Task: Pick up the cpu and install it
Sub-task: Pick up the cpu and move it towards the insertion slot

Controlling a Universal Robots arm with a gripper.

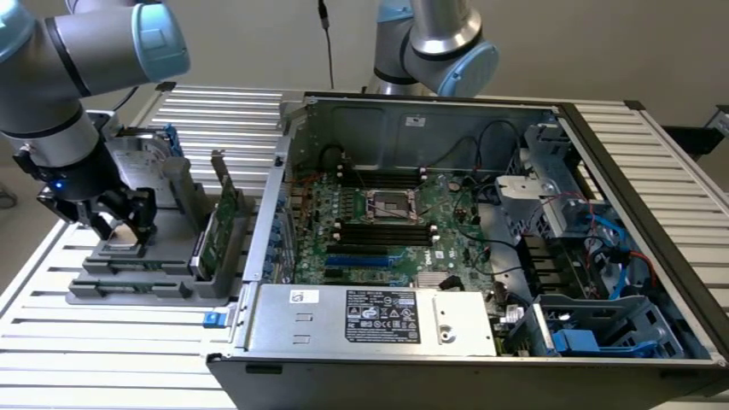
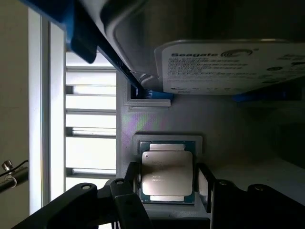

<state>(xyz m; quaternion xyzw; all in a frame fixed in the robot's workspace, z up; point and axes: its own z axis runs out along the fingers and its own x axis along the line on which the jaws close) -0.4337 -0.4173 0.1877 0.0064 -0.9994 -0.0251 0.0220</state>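
One hand, spread apart, straddles cpu | cpu lies flat in grey holder recess beside hard drive | risk: off-centre closing could tilt cpu, jamming it against recess rim

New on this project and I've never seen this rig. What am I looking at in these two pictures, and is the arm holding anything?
It is a robot arm working beside an open computer case. One picture comes from a camera off the arm and takes in the whole bench. The other comes from a camera on the arm's wrist, looking past the tool.

On the slatted table sits a grey holder with a hard drive, a green circuit card and a small silvery chip.

The tool is open and hangs right over the chip, one finger on each side. Nothing is held. Inside the case, the square socket on the board looks empty.
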